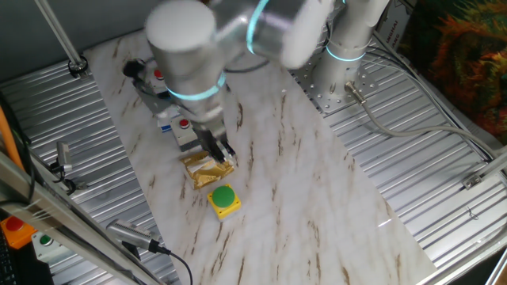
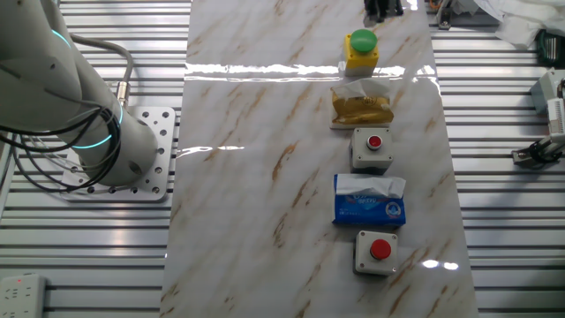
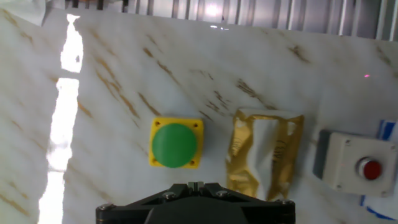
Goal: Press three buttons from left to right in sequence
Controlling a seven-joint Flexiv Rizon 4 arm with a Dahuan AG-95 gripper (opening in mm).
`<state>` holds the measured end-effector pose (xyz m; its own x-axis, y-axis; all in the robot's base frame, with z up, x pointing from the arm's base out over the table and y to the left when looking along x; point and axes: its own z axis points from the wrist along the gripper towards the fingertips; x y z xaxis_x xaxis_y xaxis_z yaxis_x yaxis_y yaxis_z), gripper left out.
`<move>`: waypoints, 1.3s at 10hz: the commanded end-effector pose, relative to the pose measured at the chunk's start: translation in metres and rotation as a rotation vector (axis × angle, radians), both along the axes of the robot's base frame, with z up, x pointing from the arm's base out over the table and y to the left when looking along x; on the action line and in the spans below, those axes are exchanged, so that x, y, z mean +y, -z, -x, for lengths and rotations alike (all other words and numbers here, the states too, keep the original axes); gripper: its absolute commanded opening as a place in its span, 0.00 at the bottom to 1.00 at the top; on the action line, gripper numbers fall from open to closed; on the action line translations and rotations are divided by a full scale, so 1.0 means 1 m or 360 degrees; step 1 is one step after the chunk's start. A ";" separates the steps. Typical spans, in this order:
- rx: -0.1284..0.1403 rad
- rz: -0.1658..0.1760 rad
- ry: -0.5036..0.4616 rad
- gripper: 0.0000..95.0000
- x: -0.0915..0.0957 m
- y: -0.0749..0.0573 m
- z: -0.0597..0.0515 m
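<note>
Three button boxes stand in a row on the marble board [image 2: 265, 177]. In the other fixed view they are a grey-white box with a red cap [image 2: 374, 252], a second grey-white box with a red cap [image 2: 371, 147], and a yellow box with a green dome [image 2: 361, 50]. My gripper [image 1: 224, 152] hangs high by the yellow box's edge, next to the gold foil packet [image 1: 207, 169]. In the hand view my gripper [image 3: 196, 185] is shut and empty. The green dome [image 3: 175, 144] lies just ahead of it, and the grey box [image 3: 351, 163] is at the right.
A blue tissue packet [image 2: 369, 199] lies between the two grey boxes. The gold packet [image 2: 361, 104] lies between the second grey box and the yellow box. Ribbed metal tabletop [image 2: 503, 194] flanks the board. The robot base [image 2: 132, 159] stands beside it. An orange box [image 1: 13, 228] sits off the board.
</note>
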<state>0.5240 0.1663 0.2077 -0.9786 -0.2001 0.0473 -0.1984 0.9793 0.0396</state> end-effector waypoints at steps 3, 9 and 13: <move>-0.0037 0.0020 0.0034 0.00 -0.015 0.023 -0.020; -0.0056 0.0041 0.0154 0.00 -0.017 0.027 -0.022; -0.0055 0.0028 0.0132 0.00 -0.016 0.026 -0.022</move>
